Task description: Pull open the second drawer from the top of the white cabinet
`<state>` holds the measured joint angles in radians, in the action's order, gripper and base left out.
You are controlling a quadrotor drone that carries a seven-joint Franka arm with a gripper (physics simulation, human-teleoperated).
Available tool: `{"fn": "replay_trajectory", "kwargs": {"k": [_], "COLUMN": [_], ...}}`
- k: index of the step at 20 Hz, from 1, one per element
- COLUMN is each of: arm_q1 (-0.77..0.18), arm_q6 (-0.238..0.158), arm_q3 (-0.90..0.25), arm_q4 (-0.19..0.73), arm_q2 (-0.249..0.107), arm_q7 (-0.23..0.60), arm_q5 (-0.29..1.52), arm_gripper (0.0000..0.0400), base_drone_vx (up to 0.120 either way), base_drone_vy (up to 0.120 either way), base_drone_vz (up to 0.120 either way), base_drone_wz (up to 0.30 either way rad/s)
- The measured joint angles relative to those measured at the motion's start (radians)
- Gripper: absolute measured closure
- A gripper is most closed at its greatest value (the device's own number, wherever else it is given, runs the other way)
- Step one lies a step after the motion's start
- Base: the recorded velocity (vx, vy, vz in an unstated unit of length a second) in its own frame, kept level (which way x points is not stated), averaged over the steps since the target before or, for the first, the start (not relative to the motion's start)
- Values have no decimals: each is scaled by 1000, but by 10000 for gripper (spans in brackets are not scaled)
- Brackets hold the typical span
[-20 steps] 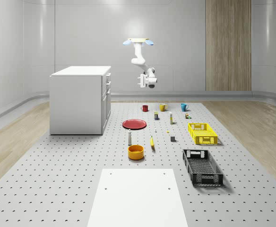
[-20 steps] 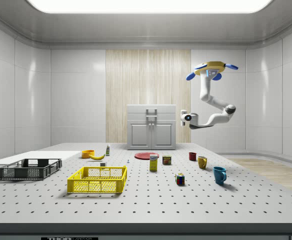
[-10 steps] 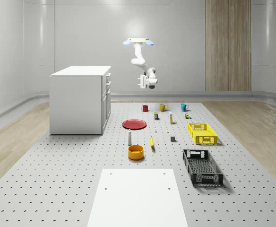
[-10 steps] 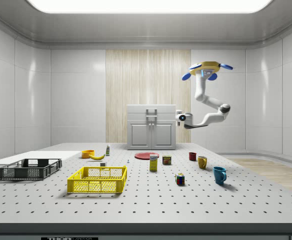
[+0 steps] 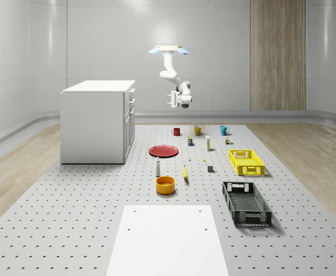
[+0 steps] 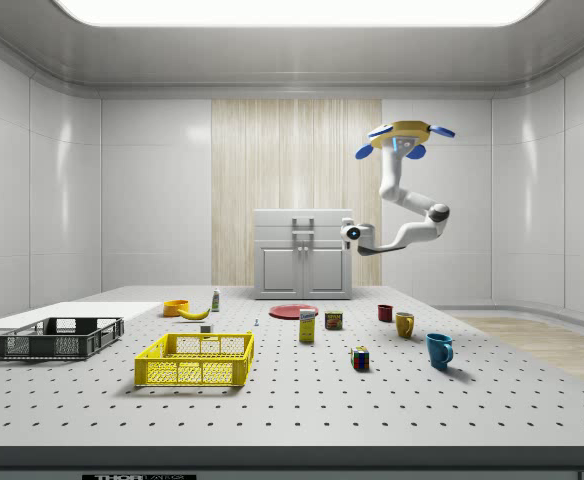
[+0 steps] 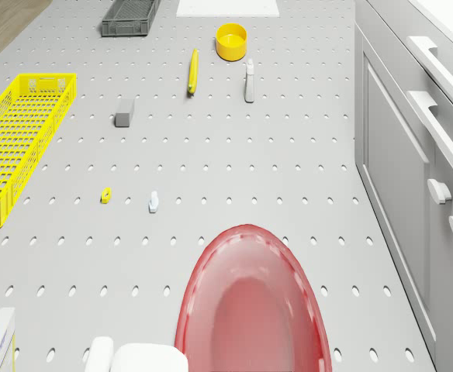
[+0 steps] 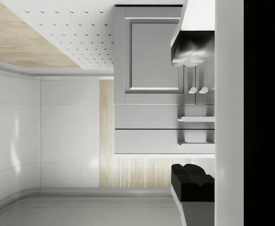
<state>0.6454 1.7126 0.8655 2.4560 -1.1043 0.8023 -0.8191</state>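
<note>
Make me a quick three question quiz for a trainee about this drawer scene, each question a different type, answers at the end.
1. True or false: the gripper already touches the white cabinet.
2. Multiple choice: in the drone view, which object lies on the table below the drone? A) red plate B) blue mug C) black crate
3. Fill in: in the whole-scene view, the orange bowl sits nearer the camera than the ____ plate.

Key
1. False. The whole-scene view shows a gap between the gripper and the cabinet front while the drone hovers.
2. A
3. red
</note>
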Motion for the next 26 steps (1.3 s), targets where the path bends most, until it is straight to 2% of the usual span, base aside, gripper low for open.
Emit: {"fn": "replay_trajectory", "kwargs": {"k": [9, 14, 16, 20, 26], "arm_q1": [18, 26, 30, 36, 50], "arm_q6": [17, 25, 28, 50, 110], "arm_q3": [5, 8, 9, -4, -48], "arm_q4": [3, 4, 4, 18, 57], "arm_q2": [-20, -30, -33, -39, -43], "arm_q7": [13, 20, 23, 24, 17], "arm_q5": [16, 24, 27, 21, -14], "arm_gripper": [95, 95, 95, 95, 95], "base_drone_vx": [120, 120, 120, 0, 0], "base_drone_vy": [-4, -120, -20, 0, 0], "base_drone_vz": [0, 0, 0, 0, 0], "base_drone_wz": [0, 0, 0, 0, 0]}}
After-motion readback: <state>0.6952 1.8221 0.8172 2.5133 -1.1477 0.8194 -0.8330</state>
